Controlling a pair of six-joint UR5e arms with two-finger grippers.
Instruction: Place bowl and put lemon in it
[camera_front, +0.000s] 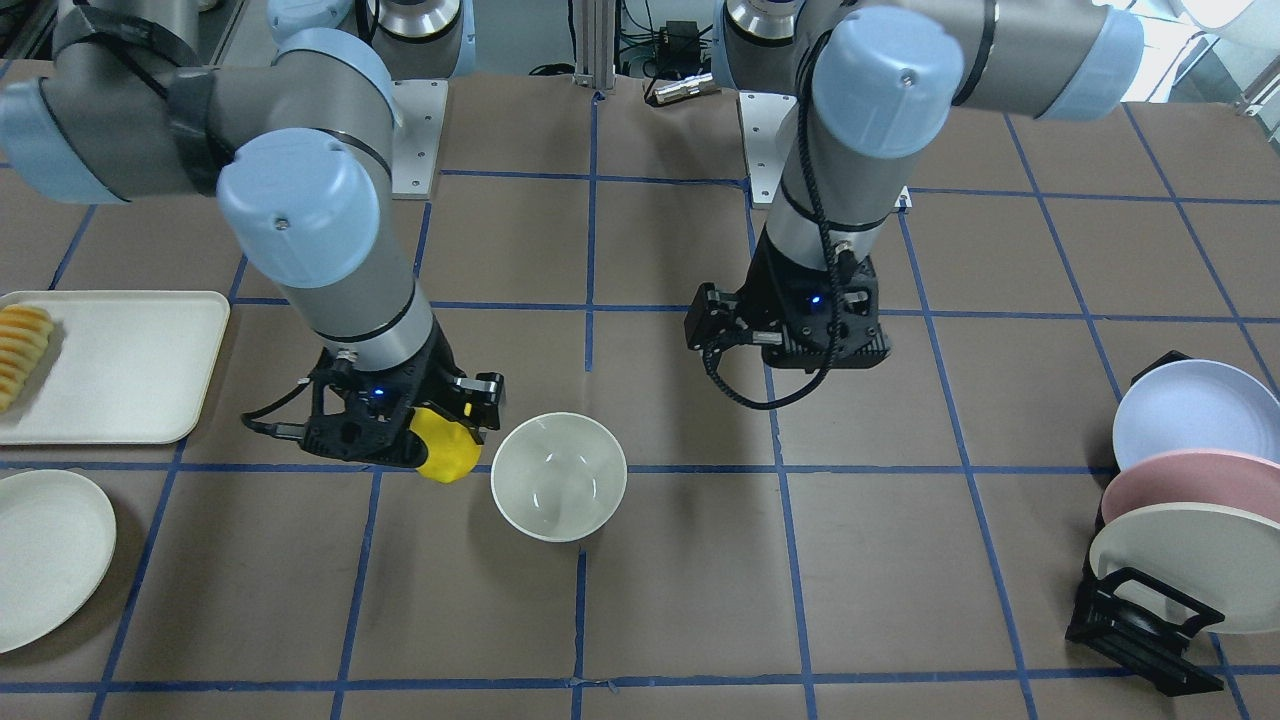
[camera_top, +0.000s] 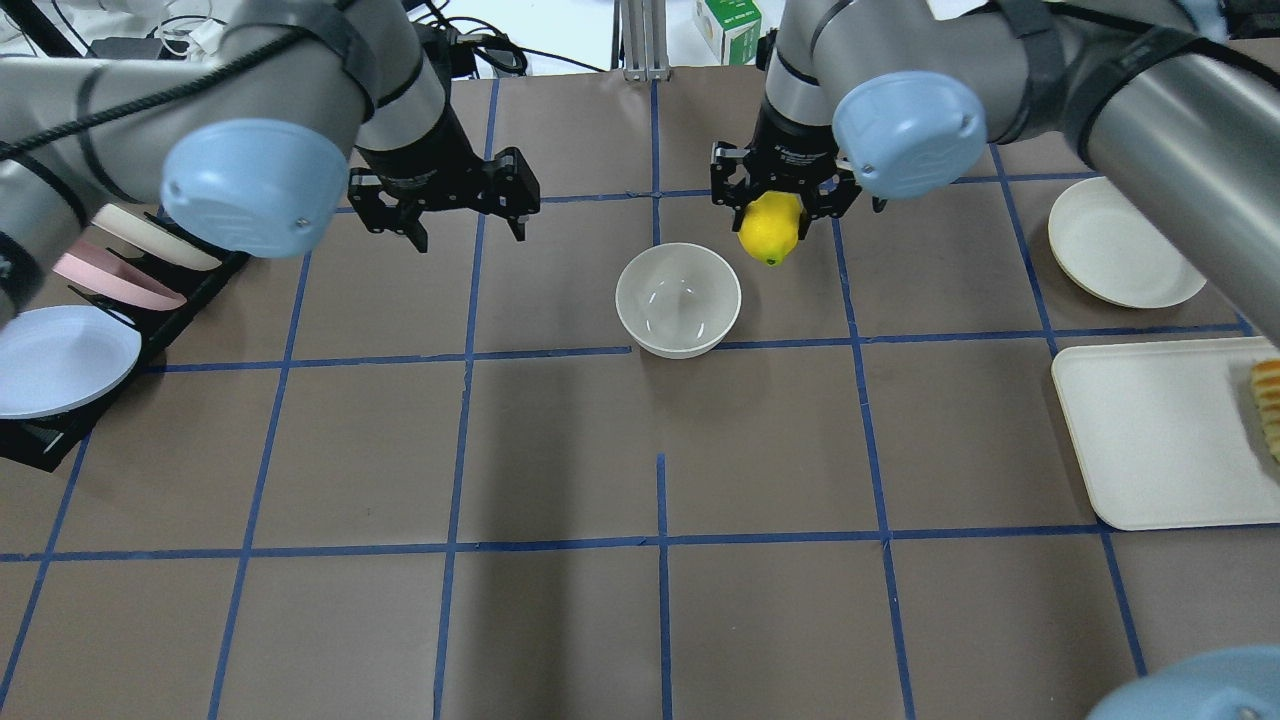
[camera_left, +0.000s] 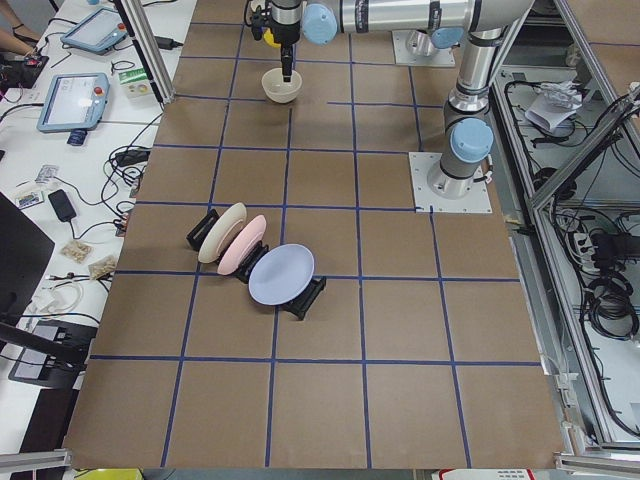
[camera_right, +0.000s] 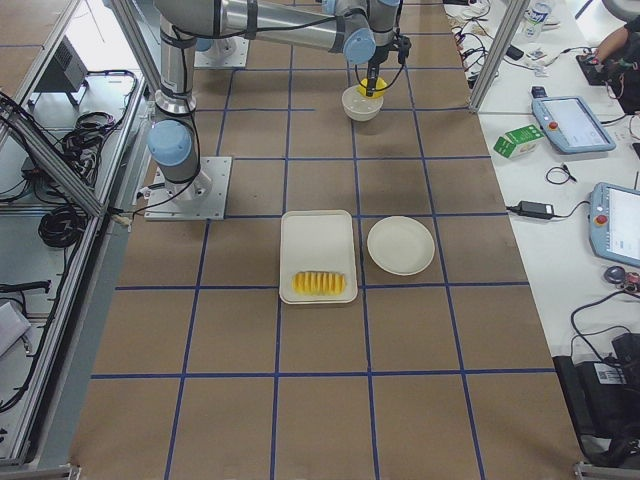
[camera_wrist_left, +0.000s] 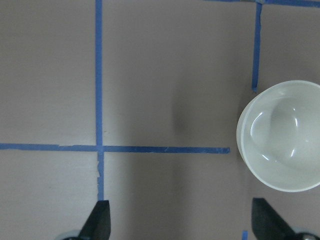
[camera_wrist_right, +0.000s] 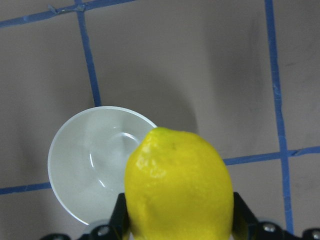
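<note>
Lemon (camera_top: 770, 232) — firm, probably slippery — is clamped across its sides by the right gripper (camera_top: 775, 208) just beside the bowl (camera_top: 640, 322); left gripper (camera_top: 470, 230) is held open, empty.

Left pincer (camera_top: 468, 235) spread, hovering; right pincer (camera_top: 771, 216) gripping lemon (camera_top: 768, 240)

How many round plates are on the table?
4: a pale blue plate, a pink plate and an off-white plate standing in the black rack, plus a flat cream plate beside the rectangular cream tray.
</note>
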